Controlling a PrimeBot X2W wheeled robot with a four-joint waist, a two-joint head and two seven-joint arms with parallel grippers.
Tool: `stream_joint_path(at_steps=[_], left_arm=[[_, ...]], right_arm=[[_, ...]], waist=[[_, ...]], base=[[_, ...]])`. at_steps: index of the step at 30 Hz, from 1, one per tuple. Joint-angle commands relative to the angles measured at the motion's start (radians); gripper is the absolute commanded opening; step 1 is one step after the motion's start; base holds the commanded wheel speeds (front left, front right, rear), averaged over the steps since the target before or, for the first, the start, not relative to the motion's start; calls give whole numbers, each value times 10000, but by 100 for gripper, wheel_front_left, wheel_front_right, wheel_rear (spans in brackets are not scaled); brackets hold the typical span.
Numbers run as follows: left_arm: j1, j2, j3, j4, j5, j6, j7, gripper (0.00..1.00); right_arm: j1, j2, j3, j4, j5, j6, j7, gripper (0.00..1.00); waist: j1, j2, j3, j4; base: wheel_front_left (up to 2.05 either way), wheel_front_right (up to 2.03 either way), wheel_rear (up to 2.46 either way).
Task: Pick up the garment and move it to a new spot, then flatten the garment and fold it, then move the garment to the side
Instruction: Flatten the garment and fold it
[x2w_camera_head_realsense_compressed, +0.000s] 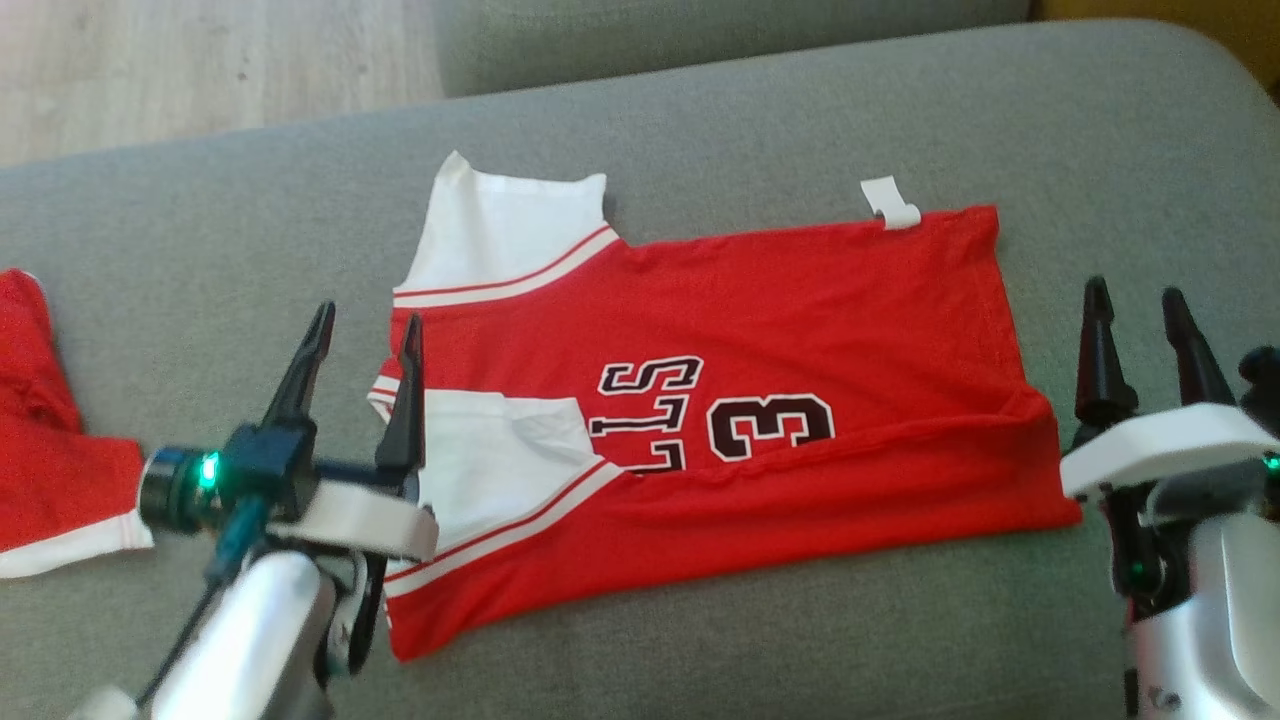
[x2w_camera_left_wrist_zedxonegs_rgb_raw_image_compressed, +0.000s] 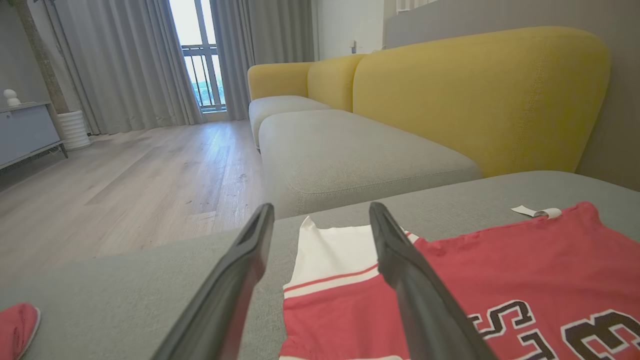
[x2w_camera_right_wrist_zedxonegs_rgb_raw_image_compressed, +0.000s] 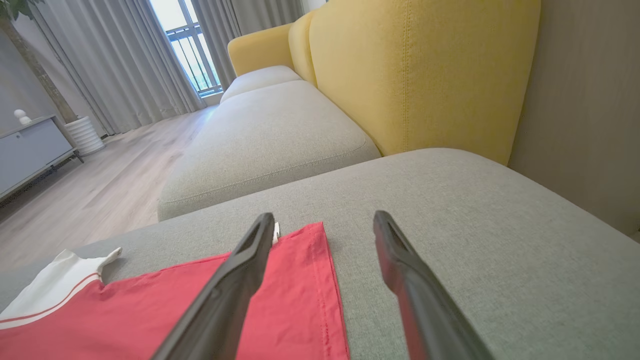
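Observation:
The garment (x2w_camera_head_realsense_compressed: 760, 360) is a red jersey with white sleeves and black lettering, lying folded lengthwise on the grey cushion (x2w_camera_head_realsense_compressed: 700, 130). My left gripper (x2w_camera_head_realsense_compressed: 365, 330) is open at the jersey's sleeve end, its fingers empty above the near white sleeve. My right gripper (x2w_camera_head_realsense_compressed: 1135, 310) is open just off the hem end, holding nothing. The left wrist view shows the garment (x2w_camera_left_wrist_zedxonegs_rgb_raw_image_compressed: 500, 270) and open left gripper (x2w_camera_left_wrist_zedxonegs_rgb_raw_image_compressed: 320, 215). In the right wrist view the hem of the garment (x2w_camera_right_wrist_zedxonegs_rgb_raw_image_compressed: 300, 300) lies under the open right gripper (x2w_camera_right_wrist_zedxonegs_rgb_raw_image_compressed: 322, 222).
A second red and white cloth (x2w_camera_head_realsense_compressed: 40, 470) lies at the cushion's left edge. A white tag (x2w_camera_head_realsense_compressed: 890, 203) sticks out at the jersey's far edge. Beyond are another grey seat (x2w_camera_left_wrist_zedxonegs_rgb_raw_image_compressed: 350, 150), yellow backrests (x2w_camera_left_wrist_zedxonegs_rgb_raw_image_compressed: 475, 90) and wooden floor (x2w_camera_left_wrist_zedxonegs_rgb_raw_image_compressed: 125, 175).

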Motion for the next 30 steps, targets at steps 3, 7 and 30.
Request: stream_joint_path(at_steps=[3,7,30], left_arm=[[-1347,503,307,-41,144,-383,374,100],[-2812,925,-124,543,16,-1707,1515,100],[-8662,3127,-3305,4879,-2549,-3223,5638,100]], right_arm=[[-789,-55,375,-284,-105,67,-174,100],[-1424,-55,579,-283,-216,67,-205,100],[-3648,-55,1973,-12,-27,67,-684,100]], waist=[[-2,0,453,-206],[-2,0,1020,-437],[-2,0,3291,-1953]], base=[[0,0,0],[0,0,0],[0,0,0]])
